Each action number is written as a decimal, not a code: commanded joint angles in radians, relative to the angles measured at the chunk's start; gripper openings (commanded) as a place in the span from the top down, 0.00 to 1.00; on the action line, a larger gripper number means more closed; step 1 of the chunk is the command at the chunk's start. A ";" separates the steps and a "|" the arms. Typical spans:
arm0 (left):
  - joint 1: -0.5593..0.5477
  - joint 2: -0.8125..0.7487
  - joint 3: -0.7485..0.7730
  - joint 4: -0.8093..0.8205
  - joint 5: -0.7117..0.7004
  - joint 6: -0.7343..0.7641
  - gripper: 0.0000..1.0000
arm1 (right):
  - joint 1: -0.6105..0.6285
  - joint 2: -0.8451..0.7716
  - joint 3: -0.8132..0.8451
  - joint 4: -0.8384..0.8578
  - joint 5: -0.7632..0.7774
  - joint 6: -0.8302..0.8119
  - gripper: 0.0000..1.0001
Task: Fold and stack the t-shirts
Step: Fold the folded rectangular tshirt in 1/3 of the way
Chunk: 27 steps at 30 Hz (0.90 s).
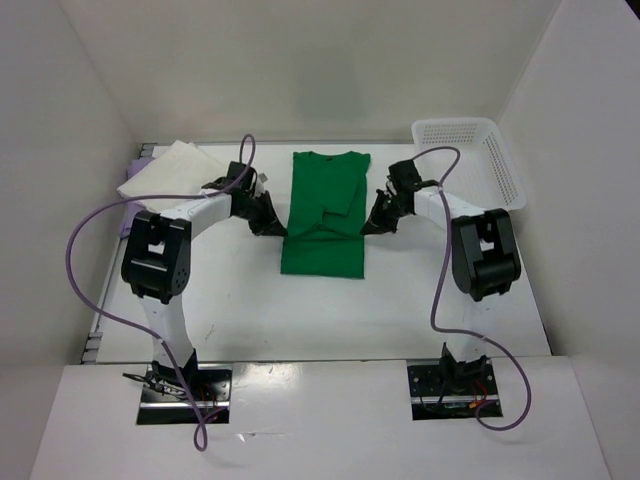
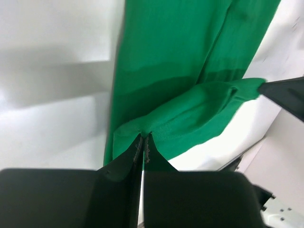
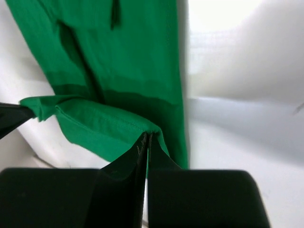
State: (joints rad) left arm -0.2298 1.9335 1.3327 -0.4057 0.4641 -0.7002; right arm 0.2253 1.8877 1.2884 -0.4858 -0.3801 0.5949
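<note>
top external view: green t-shirt (image 1: pixel 322 215) lies lengthwise at the middle of the worktop (image 1: pixel 320 310), neckline toward the far wall, hem toward the arm bases, sleeves folded in over the chest. left hand (image 1: pixel 268 222) is at the shirt's left edge and right hand (image 1: pixel 372 222) at its right edge, facing each other across the cloth at about the same level.

left wrist view: the fingers are pressed together with a pinch of the green edge between their tips. right wrist view: same condition, fingers closed tight on the opposite edge. a band of cloth is raised off the flat part between the two grips.

writing: a short dark mark on the cloth near the top of the right wrist view is too blurred to read.

edges and room: cream t-shirt (image 1: pixel 170 170) sits folded at the far left corner, on top of the lavender t-shirt (image 1: pixel 146 155), of which only a strip shows. white mesh basket (image 1: pixel 470 150) stands at the far right corner, well apart from the green shirt. bare worktop runs between the hem and the arm bases and along both sides.
</note>
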 commanded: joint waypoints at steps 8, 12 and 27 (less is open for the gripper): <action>0.021 0.134 0.160 0.099 -0.025 -0.038 0.98 | -0.044 0.192 0.192 0.053 0.049 -0.049 1.00; 0.030 0.145 0.160 0.140 -0.036 -0.070 0.87 | -0.044 0.215 0.203 0.062 0.058 -0.049 0.98; -0.077 -0.145 -0.165 0.301 0.014 -0.171 0.68 | 0.006 -0.048 0.069 0.067 0.004 -0.050 0.91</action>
State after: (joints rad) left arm -0.2432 1.7966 1.2385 -0.1505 0.4278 -0.8478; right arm 0.1970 1.9224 1.3960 -0.4496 -0.3580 0.5545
